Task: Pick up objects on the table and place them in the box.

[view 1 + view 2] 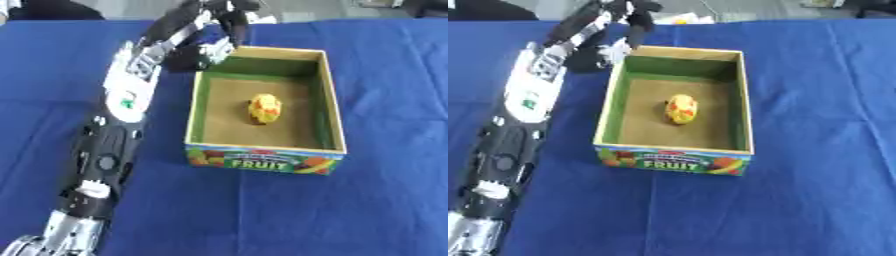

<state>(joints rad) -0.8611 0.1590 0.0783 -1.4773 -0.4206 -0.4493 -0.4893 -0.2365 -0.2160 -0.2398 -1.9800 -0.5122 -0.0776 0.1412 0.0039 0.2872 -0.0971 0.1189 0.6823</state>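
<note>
The left arm (118, 125) is stretched a long way out along the left side of the box (197, 107), and that reach is what worries me: the left hand (214, 30) hangs right at the box's far left corner, so a careless pull back could catch the rim and drag or tip the box across the blue tablecloth (385, 200). The box looks like light cardboard, with a "FRUIT" label (260, 162) on its near wall, so I would guess it slides easily. Inside, one yellow fruit with red patches (264, 108) lies on the brown floor, roughly in the middle, touching no wall; a jolt to the box would probably send it rolling. Just past the box's far wall, near the hand, a small yellow thing (680, 20) shows at the table's far edge, and I cannot make out what it is. The forearm rises from the near left, beside the box, and bends toward the far corner, with the dark fingers pointing roughly level over that corner. They look partly curled, but I cannot tell whether they are clenched, relaxed, or holding anything. The right hand shows in neither view.
</note>
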